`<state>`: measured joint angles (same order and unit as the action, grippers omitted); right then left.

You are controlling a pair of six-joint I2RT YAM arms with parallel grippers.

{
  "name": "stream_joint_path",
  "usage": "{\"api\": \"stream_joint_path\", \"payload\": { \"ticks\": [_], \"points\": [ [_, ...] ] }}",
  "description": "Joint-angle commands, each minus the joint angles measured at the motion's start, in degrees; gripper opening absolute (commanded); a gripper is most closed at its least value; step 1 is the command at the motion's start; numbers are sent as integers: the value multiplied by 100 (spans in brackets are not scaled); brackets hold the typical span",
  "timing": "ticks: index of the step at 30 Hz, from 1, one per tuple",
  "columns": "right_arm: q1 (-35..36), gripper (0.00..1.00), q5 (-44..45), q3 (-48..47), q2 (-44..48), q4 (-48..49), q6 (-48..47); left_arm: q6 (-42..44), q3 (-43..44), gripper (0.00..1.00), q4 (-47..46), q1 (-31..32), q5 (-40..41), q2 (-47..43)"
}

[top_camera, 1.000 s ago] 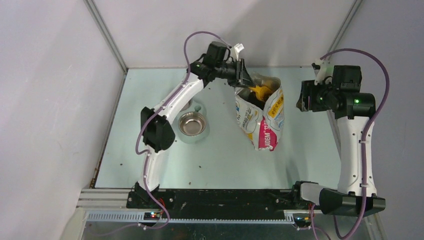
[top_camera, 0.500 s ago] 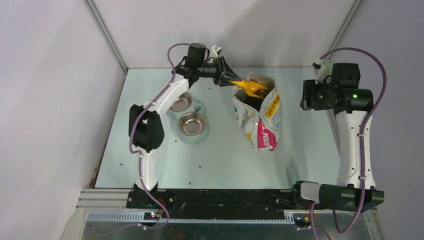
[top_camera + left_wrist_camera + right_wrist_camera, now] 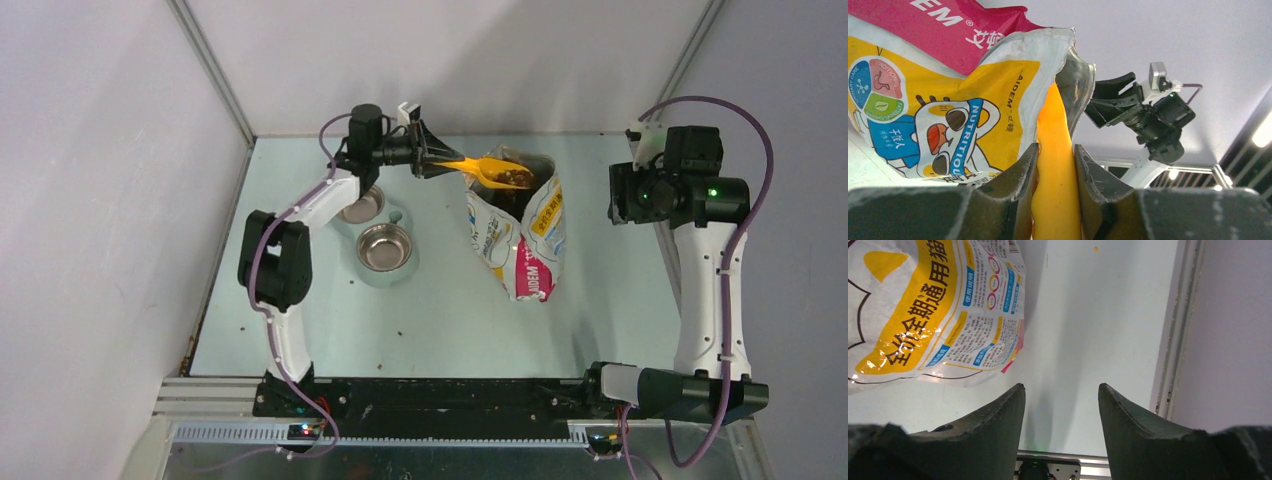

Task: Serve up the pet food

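Observation:
My left gripper (image 3: 432, 161) is shut on the handle of an orange scoop (image 3: 478, 169), its bowl still inside the mouth of the printed foil bag (image 3: 522, 240). Dark-brown pet food (image 3: 513, 177) fills the scoop's bowl. In the left wrist view the scoop's handle (image 3: 1055, 165) sits clamped between the fingers (image 3: 1020, 172), with the bag (image 3: 948, 95) behind; the kibble is hidden there. Two steel bowls on a pale stand lie left of the bag: one (image 3: 385, 246) nearer, one (image 3: 361, 204) under the left arm. My right gripper (image 3: 1060, 392) is open and empty, right of the bag (image 3: 938, 310).
A few loose kibble pellets (image 3: 402, 330) lie on the pale green table (image 3: 600, 300). Grey walls close in the back and both sides. The right arm (image 3: 700, 270) stands along the table's right edge.
My left gripper drew back to the left and lifted the scoop up to the bag's mouth, now loaded with kibble. The right arm stayed almost still.

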<state>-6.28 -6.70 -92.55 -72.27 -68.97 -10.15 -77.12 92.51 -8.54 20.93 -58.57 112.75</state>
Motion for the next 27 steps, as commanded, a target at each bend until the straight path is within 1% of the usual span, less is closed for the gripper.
{"api": "stream_joint_path", "payload": {
  "ticks": [1,2,3,4,5,6,7,9,12,14,17,19,23,27],
  "points": [
    [-31,58,197,-287,-7,-117,-223,-981,-597,0,-1956,-244,-250,-439],
    [-37,58,246,-249,-7,-130,-270,-1268,-696,0,-2199,-233,-216,-426],
    [-38,58,269,-225,0,-146,-291,-1652,-861,0,-2874,-205,-140,-380],
    [-39,58,304,-190,1,-149,-329,-1963,-925,0,-3304,-131,-108,-285],
    [-40,58,315,-178,-13,-156,-342,-2349,-1006,0,-4088,-88,-58,-216],
    [-40,58,313,-180,-23,-177,-359,-2557,-1028,0,-4452,-18,-27,-64],
    [-40,58,307,-191,-59,-186,-371,-2963,-1043,0,-5067,3,53,13],
    [-40,58,321,-263,-133,-230,-412,-3336,-1036,0,-5637,18,153,172],
    [-40,58,354,-419,-227,-319,-484,-3468,-1052,0,-6011,-23,237,108],
    [-40,58,357,-409,-230,-300,-510,-3579,-1064,0,-6208,-4,289,148],
    [-40,58,294,-292,-226,-230,-511,-3629,-971,0,-6176,55,302,300],
    [-40,58,229,-267,-240,-188,-498,-3613,-905,0,-6198,37,269,249],
    [-40,58,110,-202,-211,-39,-536,-3169,-915,0,-5699,-140,143,-29],
    [-41,58,-59,-126,-176,176,-540,-2768,-1144,0,-5123,-366,-89,-325]
  ]
}}
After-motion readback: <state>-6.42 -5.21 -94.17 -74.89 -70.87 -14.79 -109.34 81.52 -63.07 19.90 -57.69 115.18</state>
